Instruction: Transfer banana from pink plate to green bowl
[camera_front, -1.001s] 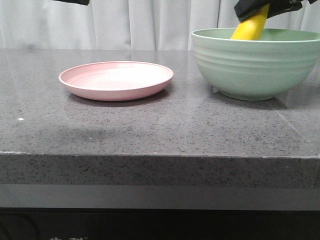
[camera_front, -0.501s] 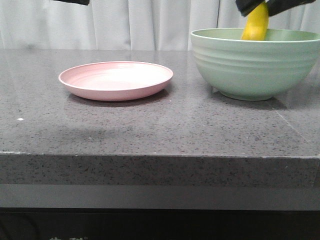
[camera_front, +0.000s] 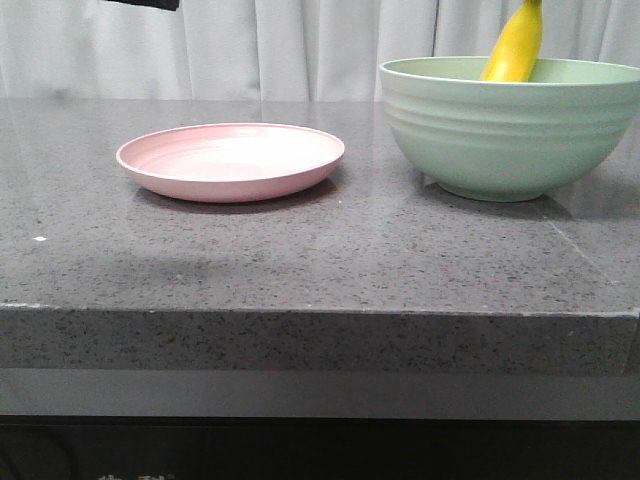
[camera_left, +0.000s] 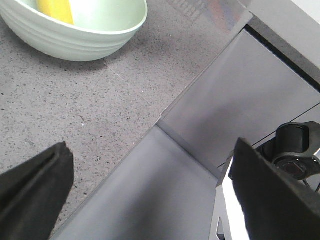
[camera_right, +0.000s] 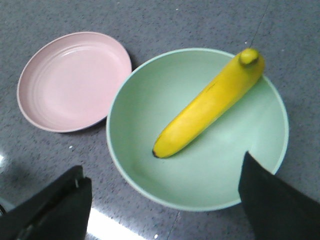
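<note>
The yellow banana lies inside the green bowl, leaning against its wall with the dark tip down; in the front view the banana sticks up over the bowl's rim at the right. The pink plate stands bare at centre left and also shows in the right wrist view. My right gripper is open and empty above the bowl's edge; it is out of the front view. My left gripper is open and empty over the table's edge, with the bowl beyond it.
The grey speckled countertop has its front edge near the camera. A white curtain hangs behind. A dark part of the left arm shows at the top left of the front view.
My right gripper has let go of the banana and risen out of the front view. The banana now rests in the bowl, standing more upright against the wall.
</note>
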